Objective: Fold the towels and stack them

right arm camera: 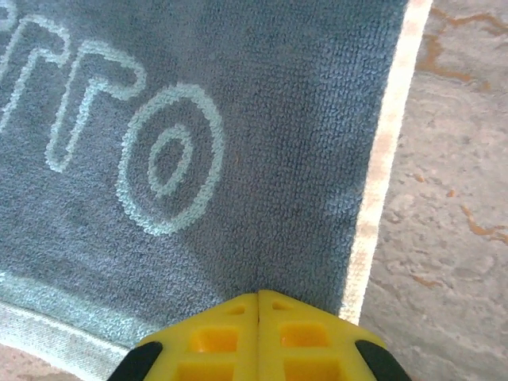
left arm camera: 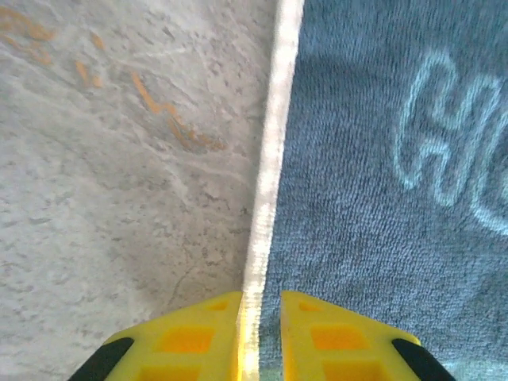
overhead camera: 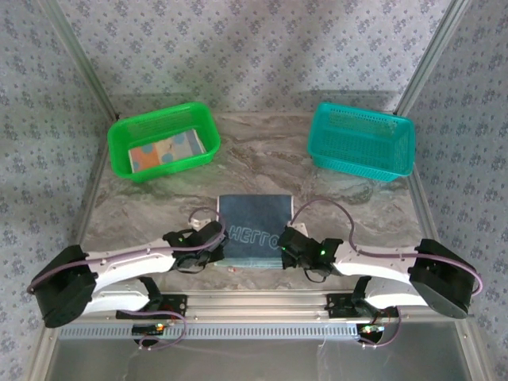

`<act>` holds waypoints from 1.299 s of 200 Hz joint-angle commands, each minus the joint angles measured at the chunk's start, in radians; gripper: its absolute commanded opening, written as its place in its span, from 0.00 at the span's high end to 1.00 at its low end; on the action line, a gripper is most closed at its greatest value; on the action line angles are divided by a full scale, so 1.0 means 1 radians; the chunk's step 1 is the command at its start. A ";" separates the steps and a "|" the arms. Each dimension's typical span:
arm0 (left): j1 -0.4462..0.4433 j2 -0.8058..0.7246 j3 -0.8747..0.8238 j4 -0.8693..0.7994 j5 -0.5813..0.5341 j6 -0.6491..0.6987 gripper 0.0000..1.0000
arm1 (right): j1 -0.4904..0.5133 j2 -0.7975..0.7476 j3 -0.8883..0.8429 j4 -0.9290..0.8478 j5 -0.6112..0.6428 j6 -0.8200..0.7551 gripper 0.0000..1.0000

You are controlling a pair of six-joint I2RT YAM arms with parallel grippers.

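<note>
Top external view puts the dark slate-blue square terry towel with pale lettering flat and unfolded on the grey marbled worktop, so you have the whole sheet to fold. The left tool sits at that towel's near left corner and the right tool at its near right corner. I read this mirrored placement as a setup for carrying the near edge over to the far edge in one even lift.

From the left wrist, the yellow fingers stand a thin slit apart, with the towel's white hem running straight into the slit. You cannot tell whether they bite the hem or only straddle it.

From the right wrist, the right tool is pressed together, tips down on the pile just inside the towel's right hem. No cloth shows between its halves.

Beyond the towel's far left corner, well apart, the green plastic mesh basket holds an orange, cream and grey patched cloth with light blue dots. The teal plastic mesh basket stands beyond the far right corner.

By my judgement the fold has not begun. Make sure both corners are truly caught before you lift, or the edge will come up skewed.
</note>
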 commanded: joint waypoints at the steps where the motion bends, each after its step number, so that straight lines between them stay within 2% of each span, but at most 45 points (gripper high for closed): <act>1: 0.048 -0.015 0.103 -0.052 -0.021 0.106 0.80 | -0.011 -0.026 0.079 -0.113 0.045 -0.031 0.91; 35: 0.165 0.058 0.209 0.004 0.030 0.244 1.00 | -0.115 -0.019 0.144 -0.075 0.017 -0.104 0.95; 55: 0.228 0.148 0.275 0.047 0.077 0.307 1.00 | -0.178 0.018 0.183 -0.051 0.023 -0.146 1.00; 115: 0.360 0.430 0.457 0.136 0.169 0.419 1.00 | -0.396 0.249 0.328 0.057 -0.083 -0.252 1.00; 152: 0.397 0.531 0.510 0.152 0.203 0.431 1.00 | -0.450 0.381 0.432 0.078 -0.122 -0.287 1.00; 200: 0.433 0.594 0.478 0.161 0.191 0.440 1.00 | -0.506 0.533 0.503 0.093 -0.155 -0.336 1.00; 231: 0.463 0.619 0.440 0.175 0.185 0.435 1.00 | -0.543 0.589 0.496 0.101 -0.137 -0.355 1.00; 260: 0.470 0.613 0.408 0.184 0.194 0.434 1.00 | -0.550 0.577 0.467 0.119 -0.150 -0.378 1.00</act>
